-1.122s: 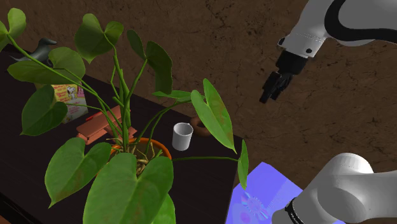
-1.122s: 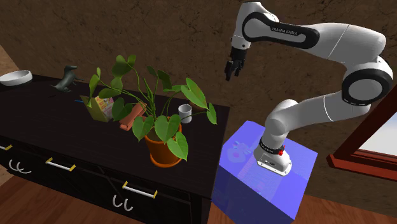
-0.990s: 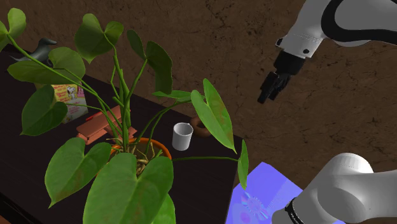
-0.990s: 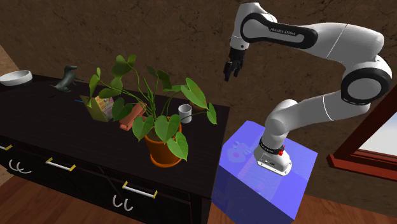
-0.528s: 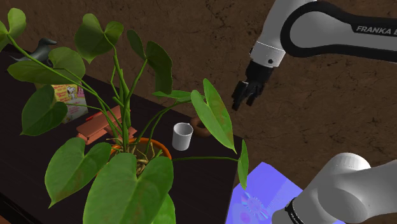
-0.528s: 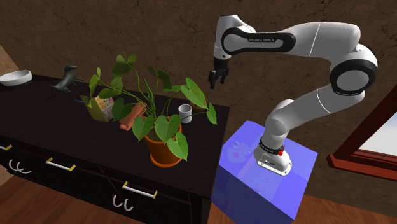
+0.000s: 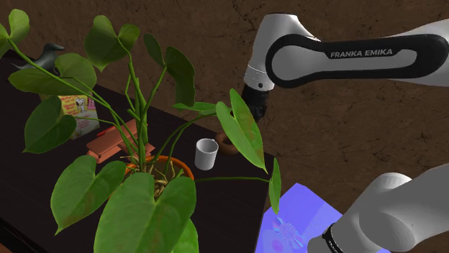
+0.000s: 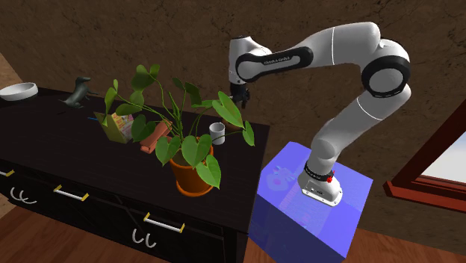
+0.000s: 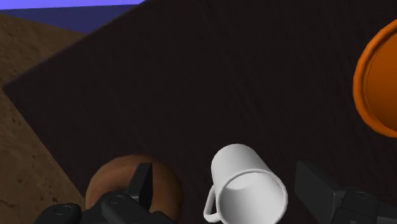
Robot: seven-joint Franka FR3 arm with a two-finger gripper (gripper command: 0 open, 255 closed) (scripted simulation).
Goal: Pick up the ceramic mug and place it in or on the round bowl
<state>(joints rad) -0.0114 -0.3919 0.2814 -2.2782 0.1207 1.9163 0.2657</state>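
My end effector (image 9: 225, 170) hangs spread above and to the side of the white mug (image 9: 247, 189), not yet around it. I see the mug upright on the counter (image 9: 191, 76) near the orange pot (image 9: 378, 83), with the bowl (image 8: 19, 91) well apart at the counter's far end.

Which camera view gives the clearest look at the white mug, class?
The wrist view: the mug appears from above, its open mouth and handle plain. The shoulder view shows it upright on the table beside the plant; the second exterior view shows it among the leaves.
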